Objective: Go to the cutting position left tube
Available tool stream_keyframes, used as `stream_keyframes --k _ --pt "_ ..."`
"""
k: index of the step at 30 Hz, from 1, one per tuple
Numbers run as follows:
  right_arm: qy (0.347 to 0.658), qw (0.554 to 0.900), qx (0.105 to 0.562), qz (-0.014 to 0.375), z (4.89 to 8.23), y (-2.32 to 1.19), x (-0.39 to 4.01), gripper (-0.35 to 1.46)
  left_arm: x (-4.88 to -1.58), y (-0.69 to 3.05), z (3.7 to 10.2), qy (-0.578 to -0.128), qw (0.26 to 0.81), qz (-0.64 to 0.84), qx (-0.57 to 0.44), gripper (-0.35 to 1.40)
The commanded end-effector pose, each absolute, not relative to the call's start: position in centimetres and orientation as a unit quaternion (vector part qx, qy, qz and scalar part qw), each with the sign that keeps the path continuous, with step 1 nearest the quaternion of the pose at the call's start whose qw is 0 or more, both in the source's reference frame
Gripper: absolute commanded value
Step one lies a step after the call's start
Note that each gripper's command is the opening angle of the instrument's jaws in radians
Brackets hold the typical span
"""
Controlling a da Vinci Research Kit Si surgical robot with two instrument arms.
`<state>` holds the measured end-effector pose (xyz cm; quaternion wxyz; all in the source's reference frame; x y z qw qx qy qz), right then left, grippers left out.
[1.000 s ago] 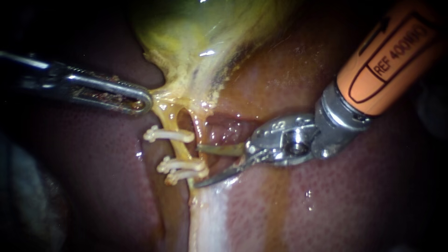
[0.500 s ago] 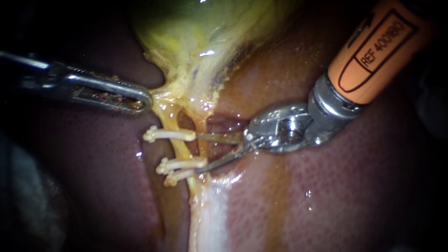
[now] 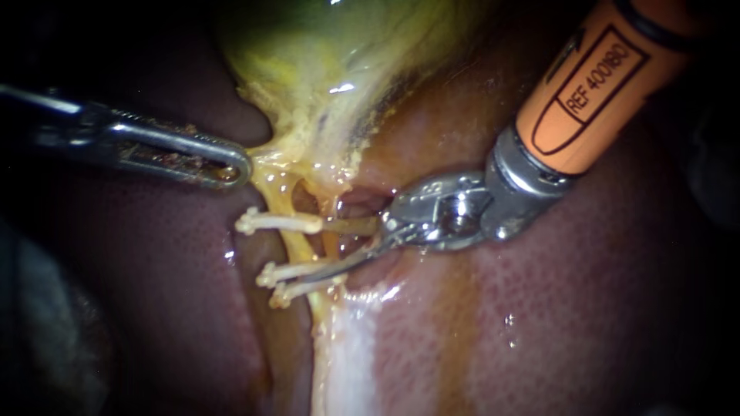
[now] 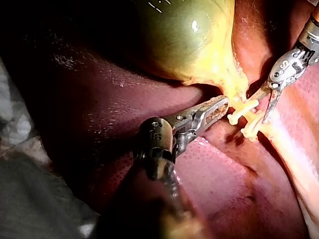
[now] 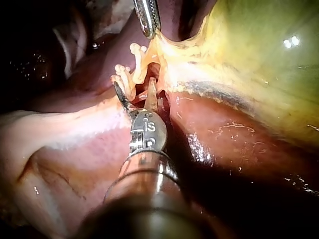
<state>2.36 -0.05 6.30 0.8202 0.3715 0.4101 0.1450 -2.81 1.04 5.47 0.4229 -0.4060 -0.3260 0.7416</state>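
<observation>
Endoscope view with both wrist views. The left tube [image 3: 297,245] is a thin, glistening, amber-yellow strand. It descends from the frayed yellow neck of the green gallbladder [image 3: 331,46] across the dark red liver [image 3: 586,308], towards a pale whitish band of tissue below. Three white clips cross it: one upper clip [image 3: 281,223] and, further down, two lower clips [image 3: 299,279] lying close together, with a short bare stretch of tube between the upper clip and the pair. The right instrument [image 3: 324,250], on an orange shaft entering from the upper right, ends in a tool of two slender curved blades. These stand apart in a narrow V, one blade level with the upper clip and the other lying along the lower pair, so the gap faces the bare stretch from just beside it. The tool of the left instrument [image 3: 231,166] is closed on the yellow tissue at the gallbladder's neck, just above the tube, and the tissue there is drawn into a point.
</observation>
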Motion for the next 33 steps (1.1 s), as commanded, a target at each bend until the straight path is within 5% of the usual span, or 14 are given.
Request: stream_keyframes --k 1,33 --pt "0.413 0.817 0.373 0.147 6.31 -0.06 2.38 1.42 -2.81 1.04 5.48 -0.326 0.424 0.741 -0.406 -0.35" --pt "0.472 0.764 0.403 0.179 6.15 -0.29 3.0 1.43 -2.83 1.04 5.48 -0.326 0.424 0.741 -0.406 -0.35"
